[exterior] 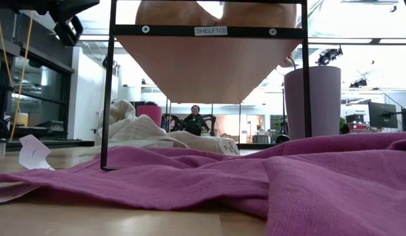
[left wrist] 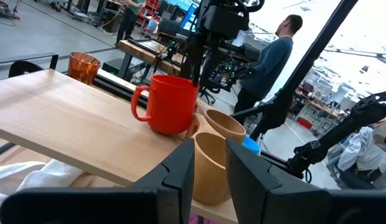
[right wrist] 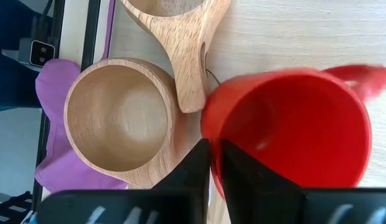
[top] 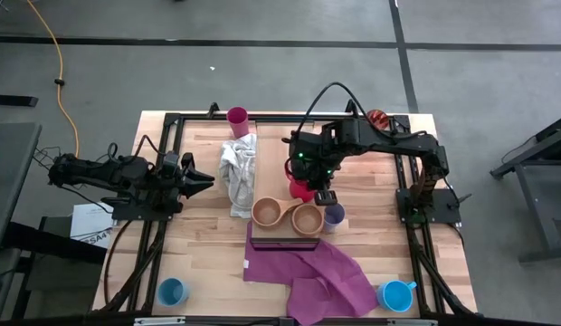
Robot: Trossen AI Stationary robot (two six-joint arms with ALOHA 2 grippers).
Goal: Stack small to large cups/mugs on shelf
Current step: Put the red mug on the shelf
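Where legible, "SHELF1(3)" label (exterior: 210,31) on shelf (exterior: 206,30)

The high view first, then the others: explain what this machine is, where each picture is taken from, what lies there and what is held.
Two robot arms work at a table. The high view looks straight down, the low view looks across the tabletop, and each wrist view looks past one arm's fingers. The left gripper waits open and empty. The right gripper is at the rim of the red mug, which stands on the wooden shelf beside a pair of wooden cups. Whether it grips is unclear. Nearby lie a lavender tumbler, a purple cloth and a white cloth.
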